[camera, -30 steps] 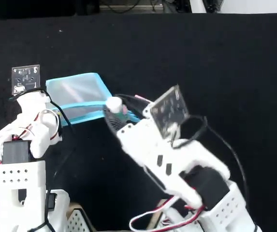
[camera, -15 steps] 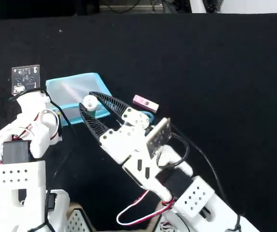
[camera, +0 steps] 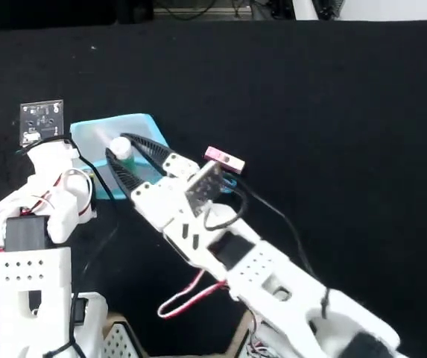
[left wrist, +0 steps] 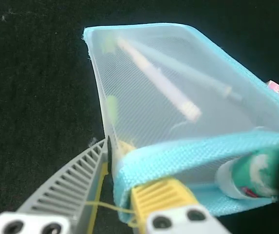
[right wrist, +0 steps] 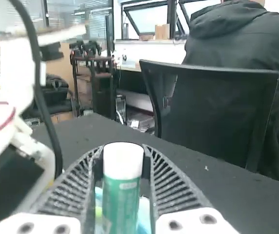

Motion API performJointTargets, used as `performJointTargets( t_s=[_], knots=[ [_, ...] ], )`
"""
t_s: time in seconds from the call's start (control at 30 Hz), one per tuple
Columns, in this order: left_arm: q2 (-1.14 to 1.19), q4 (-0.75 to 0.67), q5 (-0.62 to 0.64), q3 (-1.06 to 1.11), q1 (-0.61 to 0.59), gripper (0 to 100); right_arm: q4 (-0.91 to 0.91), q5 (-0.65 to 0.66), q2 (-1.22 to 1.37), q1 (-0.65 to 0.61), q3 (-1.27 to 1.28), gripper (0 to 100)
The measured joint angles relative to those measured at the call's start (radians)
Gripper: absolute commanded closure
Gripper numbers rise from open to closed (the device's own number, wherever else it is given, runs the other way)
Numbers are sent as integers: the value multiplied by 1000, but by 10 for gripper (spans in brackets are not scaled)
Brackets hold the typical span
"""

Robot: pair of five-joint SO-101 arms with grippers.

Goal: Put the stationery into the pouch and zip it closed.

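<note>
While the left gripper [left wrist: 116,146] pinches the pouch [left wrist: 168,87] by its blue rim, fingers closed on the fabric, the right gripper [camera: 121,148] hangs at the pouch's mouth, fingers clamped around a green glue stick [right wrist: 121,200]. Released off-centre, the stick could catch the rim and roll off. Right of the pouch, a pink eraser [camera: 224,158] lies on the black table [camera: 332,89]; beyond stands an office chair [right wrist: 212,112].

From above you can see only part of the mouth of the pouch [camera: 94,138] (the right gripper [camera: 220,250] covers some of it); the glue stick [right wrist: 122,195] is cut off at its base.
</note>
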Motion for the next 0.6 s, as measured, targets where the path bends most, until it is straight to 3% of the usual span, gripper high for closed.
performJointTargets(
  t_s=[0.17,0.43,0.6],
  knots=[
    [0,0,0,0,0,970,-12,0,-43,0,60,988],
    [0,2,0,0,0,970,-2,-2,-336,2,284,988],
    [0,2,0,0,0,970,196,63,-491,2,307,988]
  ],
)
